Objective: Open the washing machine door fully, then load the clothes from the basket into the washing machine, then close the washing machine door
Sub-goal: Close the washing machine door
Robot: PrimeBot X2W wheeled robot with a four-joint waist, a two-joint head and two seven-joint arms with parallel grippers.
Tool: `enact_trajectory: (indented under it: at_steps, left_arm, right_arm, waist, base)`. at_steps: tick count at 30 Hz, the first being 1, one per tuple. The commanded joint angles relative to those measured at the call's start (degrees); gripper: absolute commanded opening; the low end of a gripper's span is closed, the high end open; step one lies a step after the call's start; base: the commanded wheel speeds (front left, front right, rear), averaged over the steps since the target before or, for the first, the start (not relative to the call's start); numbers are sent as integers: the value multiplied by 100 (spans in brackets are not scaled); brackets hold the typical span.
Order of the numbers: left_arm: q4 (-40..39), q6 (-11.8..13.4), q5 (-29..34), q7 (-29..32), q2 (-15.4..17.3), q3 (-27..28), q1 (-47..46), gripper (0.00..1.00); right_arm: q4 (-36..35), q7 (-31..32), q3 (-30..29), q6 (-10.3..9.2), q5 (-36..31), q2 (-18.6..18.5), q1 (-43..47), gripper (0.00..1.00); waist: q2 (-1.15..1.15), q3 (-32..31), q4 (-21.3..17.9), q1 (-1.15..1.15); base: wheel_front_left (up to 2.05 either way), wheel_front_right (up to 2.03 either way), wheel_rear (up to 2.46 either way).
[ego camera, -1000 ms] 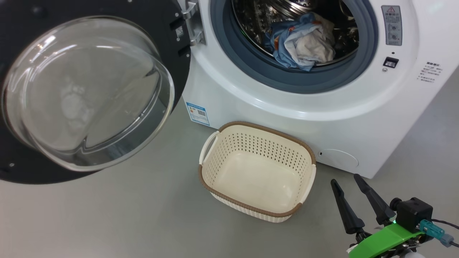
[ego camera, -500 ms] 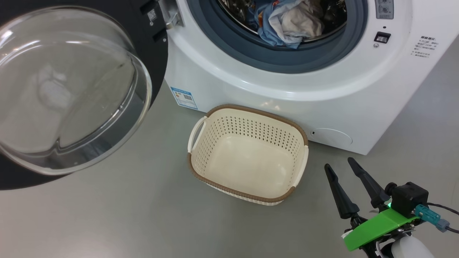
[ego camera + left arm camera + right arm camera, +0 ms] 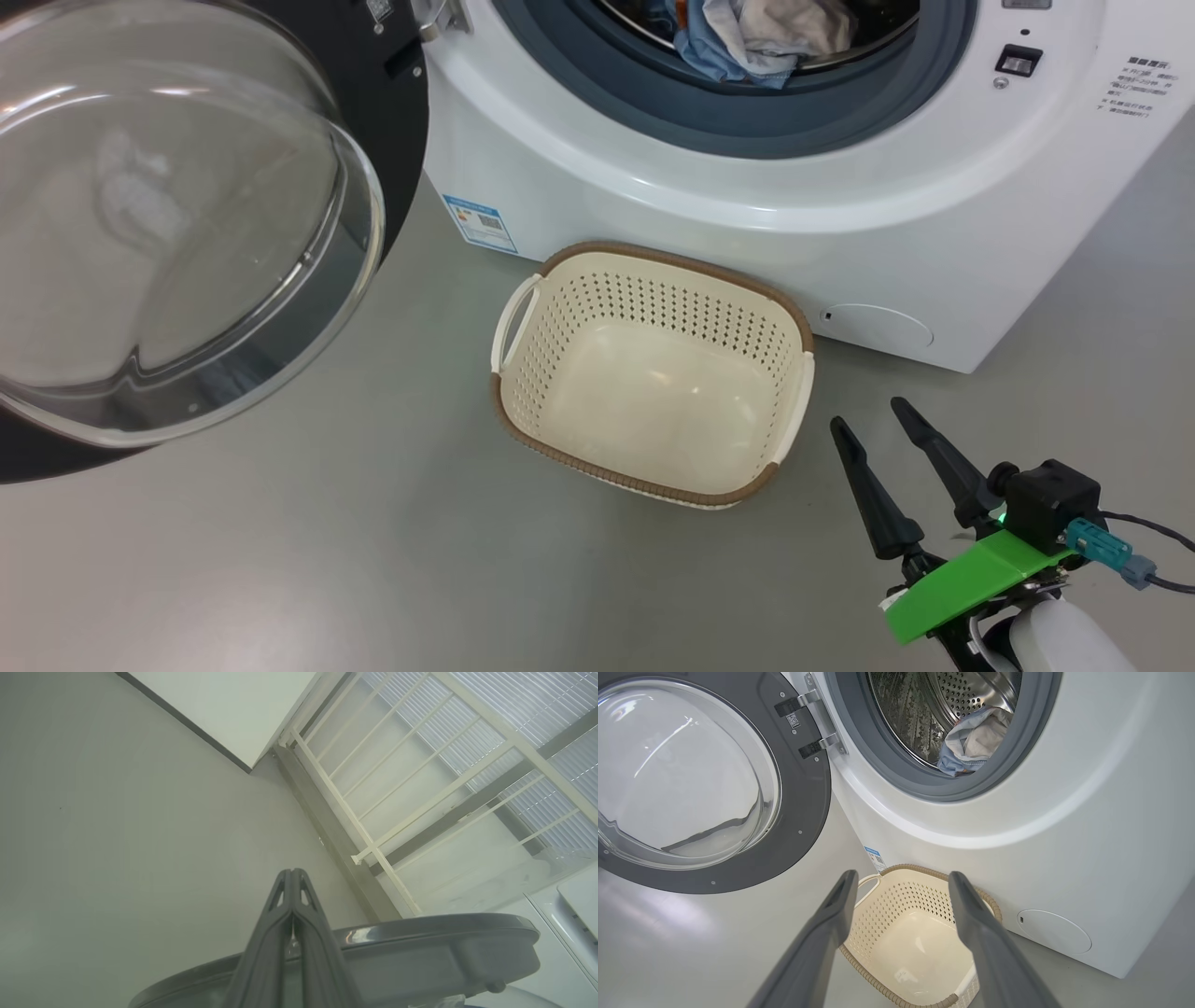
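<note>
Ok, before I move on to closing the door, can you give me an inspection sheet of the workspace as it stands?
Surface: grey floor, smooth, slightly glossy.
Job's things: washing machine door swung wide open on the left; clothes lie inside the drum of the washing machine; basket stands on the floor in front of it, with nothing inside.
Clutter: nothing seen.
Claws: right claw open, holding nothing, to the right of the basket; left claw shut, holding nothing, near the door's edge.
Cables: teal-plugged cable at the right claw's wrist, leaving at the picture's right edge.
Surroundings: white railing and slatted blinds.
</note>
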Motion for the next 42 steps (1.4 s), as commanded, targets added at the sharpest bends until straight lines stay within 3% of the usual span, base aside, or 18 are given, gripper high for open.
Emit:
enact_trajectory:
  at_steps: [1, 8, 23, 42]
  left_arm:
    - [-49, -15, -66, 91, 490, 110, -137, 0]
    - [185, -15, -431, 684, 435, 32, -182, 0]
    - [74, -15, -589, 932, 368, -179, -56, 0]
    - [-242, -15, -854, 2099, 363, -608, 131, 0]
  right_arm:
    - [-118, -28, 143, 9, -67, -22, -93, 100]
    - [-116, -28, 226, 9, -75, -94, -159, 100]
    - [-114, -28, 261, 9, -64, -169, -259, 100]
    - [-65, -28, 225, 9, -61, -85, -277, 100]
  waist:
    - [0, 38, 18, 0]
    - [0, 168, 24, 0]
    - [0, 303, -36, 0]
    - [0, 136, -5, 0]
  base:
    - [0, 0, 0]
    - [0, 0, 0]
    - [0, 0, 0]
    - [0, 0, 0]
